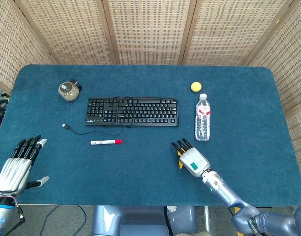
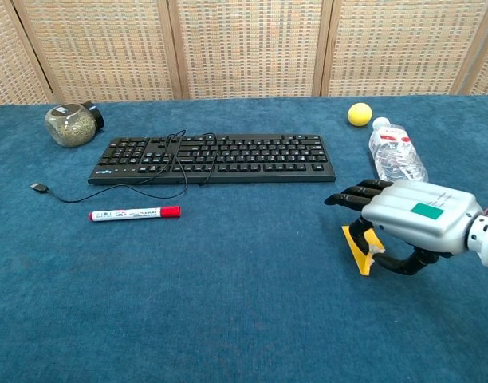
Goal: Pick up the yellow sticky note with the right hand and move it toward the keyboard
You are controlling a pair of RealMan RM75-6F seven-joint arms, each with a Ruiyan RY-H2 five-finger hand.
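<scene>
**Right hand over the yellow note on the blue table**

The table [image 1: 140, 177] was covered in a deep blue, felt-like cloth with rounded far corners, and folding screens of woven cane in wooden frames [image 1: 145, 29] closed it in on the far side and both flanks.

The right hand [image 2: 415, 215] lay palm down near the front edge, dark fingers [image 2: 352, 197] stretched forward toward the keyboard [image 1: 132, 111], thumb curled beneath. The yellow sticky note [image 2: 360, 246] sat under the fingers, tilted up on edge against the thumb. Whether it was truly pinched or only propped there could not be told. The keyboard lay well apart from it, farther back and to the left.

The left hand [image 1: 15, 167] rested at the near left corner, fingers spread and holding nothing.

A red-capped marker [image 1: 105, 142] lay in front of the keyboard, whose black cable [image 1: 86, 132] trailed to a plug at the left. A jar [image 1: 69, 90] lay toward the back left. A water bottle [image 1: 202, 117] lay on its side just behind the right hand, with a yellow ball [image 1: 195, 86] beyond it.
</scene>
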